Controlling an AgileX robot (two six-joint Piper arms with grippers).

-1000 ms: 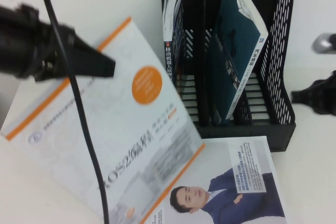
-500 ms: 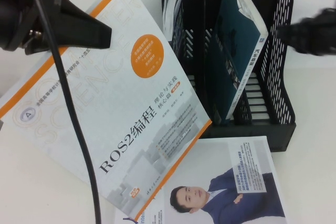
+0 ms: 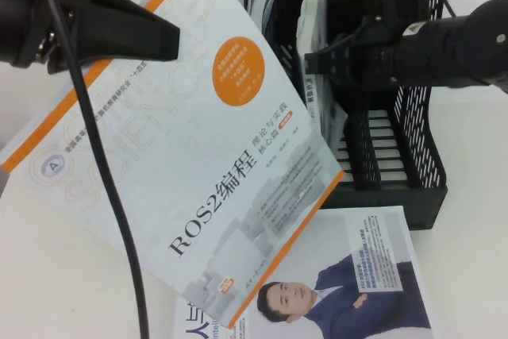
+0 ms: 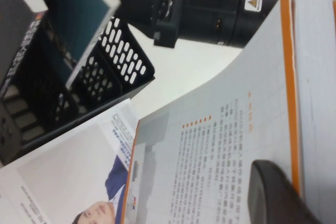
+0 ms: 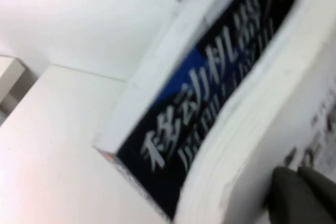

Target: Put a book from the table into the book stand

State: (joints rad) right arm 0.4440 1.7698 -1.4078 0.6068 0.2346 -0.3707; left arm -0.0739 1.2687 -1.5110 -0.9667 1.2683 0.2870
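We had the ROS2 book (image 3: 198, 172) pinched in our left gripper (image 3: 163, 37), jaws narrow on its top edge, lifted beside the book stand (image 3: 421, 156). Right gripper (image 3: 317, 61), jaws shut, pressed a standing book inside; best to tilt ours upright first.

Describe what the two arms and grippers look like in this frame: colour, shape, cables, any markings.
Both are matte black. The left gripper, upper left over the table, tapers to a flat wedge; a thin black cable hangs from it. The right gripper, at the black perforated plastic book stand, has a bulky round body with a silver-grey part on top. The left wrist view shows a small yellow warning label on it.
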